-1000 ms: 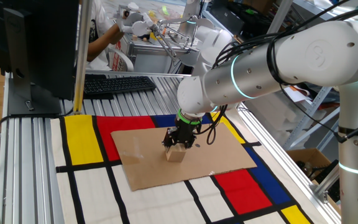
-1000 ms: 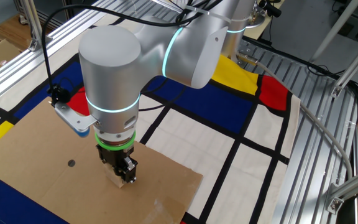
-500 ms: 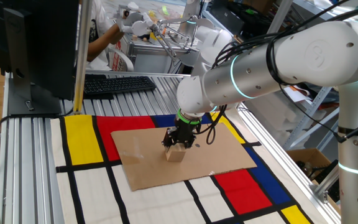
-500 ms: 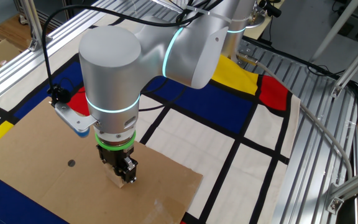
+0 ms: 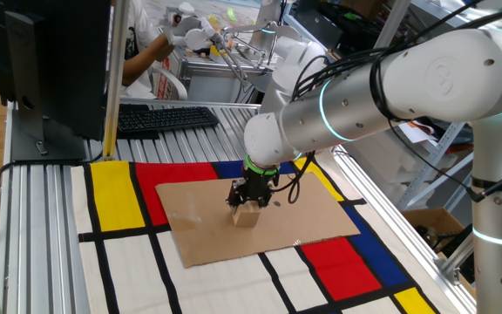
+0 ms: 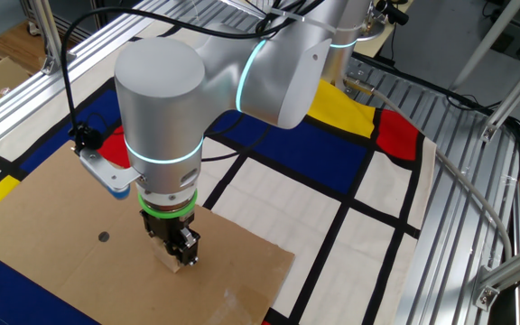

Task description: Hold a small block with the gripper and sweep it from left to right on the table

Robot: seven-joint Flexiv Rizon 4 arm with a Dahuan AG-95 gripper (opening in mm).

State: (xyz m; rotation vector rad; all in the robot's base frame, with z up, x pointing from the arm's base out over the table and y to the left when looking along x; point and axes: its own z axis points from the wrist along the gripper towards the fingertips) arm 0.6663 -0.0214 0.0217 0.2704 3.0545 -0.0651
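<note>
The small block (image 5: 247, 216) is a light tan wooden cube standing on the brown cardboard sheet (image 5: 303, 218) of the table. My gripper (image 5: 250, 201), black with a green ring, comes straight down onto the block, its fingers closed on the block's top. In the other fixed view my gripper (image 6: 179, 249) covers most of the block (image 6: 171, 264), and only a pale edge shows below the fingers. The cardboard (image 6: 52, 244) lies on the red, yellow, blue and white mat (image 6: 287, 194).
A black keyboard (image 5: 164, 118) and a dark monitor (image 5: 50, 61) stand on the slatted frame behind the mat. A person (image 5: 151, 52) works at the back. A small dark hole (image 6: 104, 237) marks the cardboard. The aluminium frame edge (image 6: 463, 208) runs beside the mat.
The arm's wrist has shifted slightly to the left in one fixed view. The gripper and block stay at the same spot on the cardboard.
</note>
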